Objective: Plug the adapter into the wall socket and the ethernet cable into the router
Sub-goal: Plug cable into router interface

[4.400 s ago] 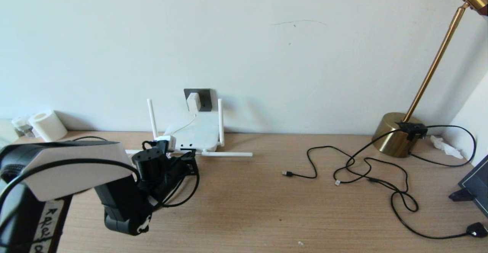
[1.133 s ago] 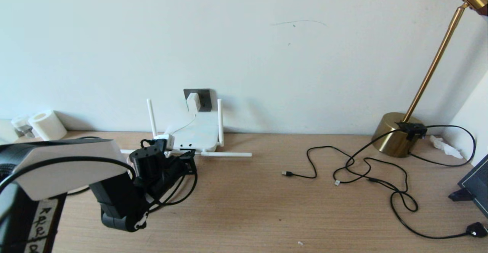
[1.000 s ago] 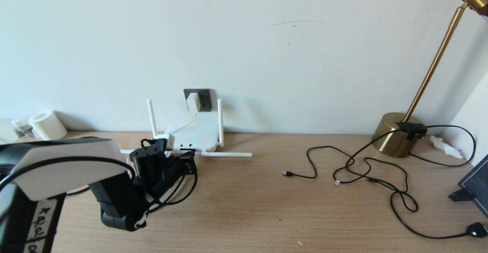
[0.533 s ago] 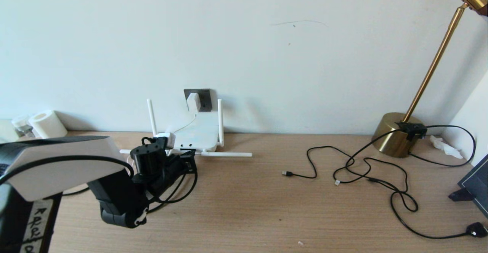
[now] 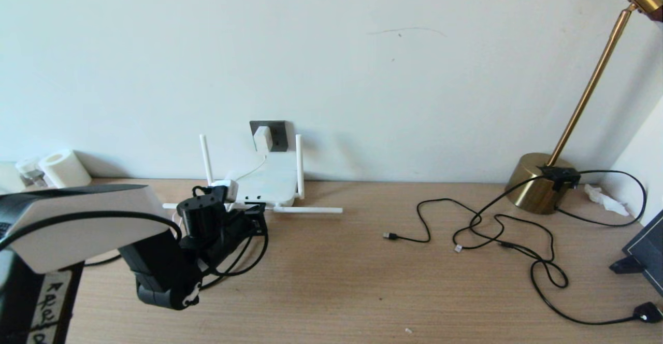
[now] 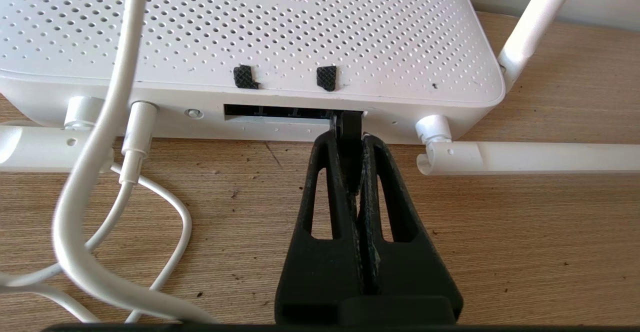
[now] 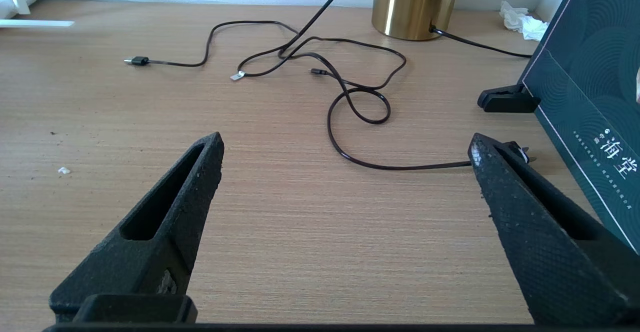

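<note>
The white router (image 5: 267, 181) lies on the desk against the wall, below the dark grey wall socket (image 5: 278, 135). The white adapter (image 5: 261, 138) sits in that socket, and its thin white cord (image 6: 135, 137) runs into the router's front edge. My left gripper (image 6: 347, 134) is shut on the black plug (image 6: 349, 121) of the ethernet cable, whose tip is inside the right end of the router's (image 6: 250, 32) dark port slot. The black ethernet cable (image 5: 261, 253) loops back under my left gripper (image 5: 255, 213). My right gripper (image 7: 345, 144) hangs open over bare desk.
Two router antennas (image 5: 311, 210) lie flat on the desk. Thin black USB cables (image 5: 497, 230) sprawl on the right, by a brass lamp base (image 5: 538, 182) and a dark green box (image 7: 590, 72). A paper roll (image 5: 65, 170) stands at the far left.
My left arm has eased slightly left and toward the router with the plug still held. Over the last half second nothing visibly moves.
</note>
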Robot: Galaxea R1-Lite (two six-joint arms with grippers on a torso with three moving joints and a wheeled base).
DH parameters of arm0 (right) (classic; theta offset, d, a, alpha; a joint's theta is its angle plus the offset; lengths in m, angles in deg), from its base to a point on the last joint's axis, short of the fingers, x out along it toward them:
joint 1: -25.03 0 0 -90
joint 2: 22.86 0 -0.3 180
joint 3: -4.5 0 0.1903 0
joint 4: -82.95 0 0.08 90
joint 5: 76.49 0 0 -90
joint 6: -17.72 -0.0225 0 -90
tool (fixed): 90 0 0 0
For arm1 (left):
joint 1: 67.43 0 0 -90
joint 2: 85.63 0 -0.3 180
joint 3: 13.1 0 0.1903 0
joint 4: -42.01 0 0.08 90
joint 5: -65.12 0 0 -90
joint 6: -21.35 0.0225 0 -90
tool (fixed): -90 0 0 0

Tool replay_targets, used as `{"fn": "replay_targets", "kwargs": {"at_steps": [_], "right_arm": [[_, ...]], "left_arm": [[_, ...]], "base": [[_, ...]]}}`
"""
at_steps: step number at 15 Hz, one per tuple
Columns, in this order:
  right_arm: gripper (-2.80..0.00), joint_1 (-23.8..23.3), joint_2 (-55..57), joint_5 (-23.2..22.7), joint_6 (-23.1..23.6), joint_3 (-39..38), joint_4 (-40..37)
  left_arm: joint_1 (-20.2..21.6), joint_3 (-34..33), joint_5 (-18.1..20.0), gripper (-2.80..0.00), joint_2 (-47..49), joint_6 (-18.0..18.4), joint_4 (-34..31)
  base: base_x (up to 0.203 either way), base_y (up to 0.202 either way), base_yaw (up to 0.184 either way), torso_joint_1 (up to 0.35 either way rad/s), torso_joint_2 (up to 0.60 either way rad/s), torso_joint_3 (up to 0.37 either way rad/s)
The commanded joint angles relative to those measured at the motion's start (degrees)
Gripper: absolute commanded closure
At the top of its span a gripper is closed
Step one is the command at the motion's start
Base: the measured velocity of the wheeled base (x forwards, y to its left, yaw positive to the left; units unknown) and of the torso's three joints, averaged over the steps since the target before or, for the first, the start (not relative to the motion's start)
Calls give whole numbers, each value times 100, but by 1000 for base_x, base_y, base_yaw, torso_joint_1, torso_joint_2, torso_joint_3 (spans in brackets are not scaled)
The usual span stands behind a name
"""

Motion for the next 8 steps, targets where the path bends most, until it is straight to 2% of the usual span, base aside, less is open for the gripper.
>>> {"fn": "replay_targets", "kwargs": {"at_steps": [1,2,8], "right_arm": [[-280,0,-2,2,-2,0,2],[-280,0,-2,2,-2,0,2],[-280,0,-2,2,-2,0,2]], "left_arm": [[-2,-1,0,0,-20,-5,56],[5,8,2,-280,-50,-5,56],[-20,-167,0,-280,-155,-5,91]], "base": [[0,0,0,0,0,0],[0,0,0,0,0,0],[0,0,0,0,0,0]]}}
